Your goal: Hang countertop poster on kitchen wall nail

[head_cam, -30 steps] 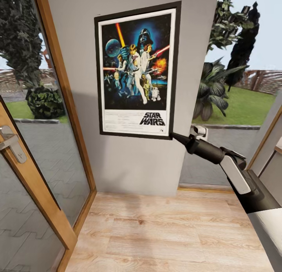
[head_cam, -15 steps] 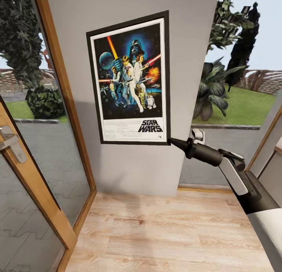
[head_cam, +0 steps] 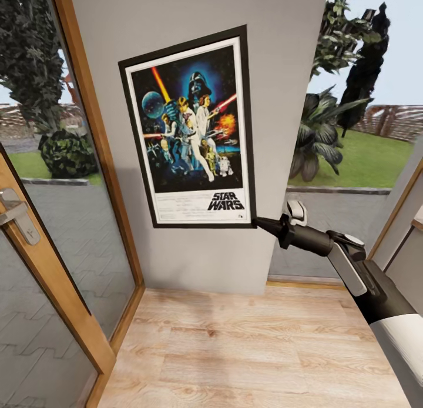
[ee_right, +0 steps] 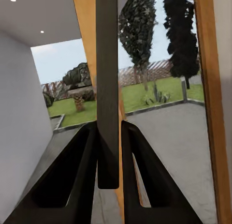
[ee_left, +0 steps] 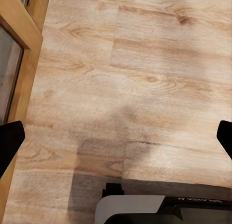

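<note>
The black-framed Star Wars poster point(head_cam: 188, 126) lies against the grey wall point(head_cam: 205, 261), tilted with its top leaning left. My right gripper point(head_cam: 258, 222) is shut on its lower right corner. In the right wrist view the poster's dark frame edge point(ee_right: 107, 64) stands pinched between the two fingers point(ee_right: 82, 161). My left gripper point(ee_left: 116, 141) hangs open over the wooden floor point(ee_left: 145, 64), nothing between its fingertips. No wall nail can be made out, possibly hidden behind the poster. The kitchen countertop is out of view.
A wooden-framed glass door point(head_cam: 88, 161) with a metal handle point(head_cam: 14, 211) stands at the left. Right of the wall section, a window point(head_cam: 352, 131) looks onto a garden. Pale wooden floor point(head_cam: 247, 349) lies in front of the wall.
The poster has slid left and down along the wall and tilted further, its top leaning left. My right gripper has dropped slightly, still holding the corner.
</note>
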You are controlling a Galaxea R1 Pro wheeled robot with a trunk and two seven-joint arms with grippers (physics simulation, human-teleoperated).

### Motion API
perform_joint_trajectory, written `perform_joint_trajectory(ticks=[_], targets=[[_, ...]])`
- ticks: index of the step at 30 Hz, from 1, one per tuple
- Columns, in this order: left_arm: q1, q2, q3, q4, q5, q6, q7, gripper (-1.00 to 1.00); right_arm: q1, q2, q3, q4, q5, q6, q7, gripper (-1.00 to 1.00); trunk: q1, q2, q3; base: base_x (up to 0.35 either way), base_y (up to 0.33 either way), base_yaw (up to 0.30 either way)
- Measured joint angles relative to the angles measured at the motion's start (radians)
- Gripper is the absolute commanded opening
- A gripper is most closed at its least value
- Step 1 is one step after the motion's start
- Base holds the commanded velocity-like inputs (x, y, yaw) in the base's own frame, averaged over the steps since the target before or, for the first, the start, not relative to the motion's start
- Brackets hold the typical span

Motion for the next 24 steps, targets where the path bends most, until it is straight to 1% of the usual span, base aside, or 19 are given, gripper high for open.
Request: perform_joint_trajectory(ticks=[9, 16, 19, 21, 24], targets=[[0.0, 0.0, 0.0, 0.0, 0.0, 0.0, 0.0, 1.0, -0.001, 0.005, -0.01, 0.001, 0.001, -0.001, -0.001, -1.0, 0.0, 0.0, 0.0, 0.0, 0.0, 0.0], [0.0, 0.0, 0.0, 0.0, 0.0, 0.0, 0.0, 1.0, -0.005, 0.012, -0.031, -0.001, -0.002, -0.002, -0.019, -1.0, 0.0, 0.0, 0.0, 0.0, 0.0, 0.0], [0.0, 0.0, 0.0, 0.0, 0.0, 0.0, 0.0, 1.0, -0.011, 0.032, -0.038, -0.002, -0.007, -0.001, -0.041, -1.0, 0.0, 0.0, 0.0, 0.0, 0.0, 0.0], [0.0, 0.0, 0.0, 0.0, 0.0, 0.0, 0.0, 1.0, -0.012, 0.04, -0.039, -0.002, -0.009, -0.001, -0.046, -1.0, 0.0, 0.0, 0.0, 0.0, 0.0, 0.0], [0.0, -0.001, 0.0, 0.0, 0.0, 0.0, 0.0, 1.0, -0.013, 0.061, -0.042, -0.002, -0.01, -0.001, -0.055, -1.0, 0.0, 0.0, 0.0, 0.0, 0.0, 0.0]])
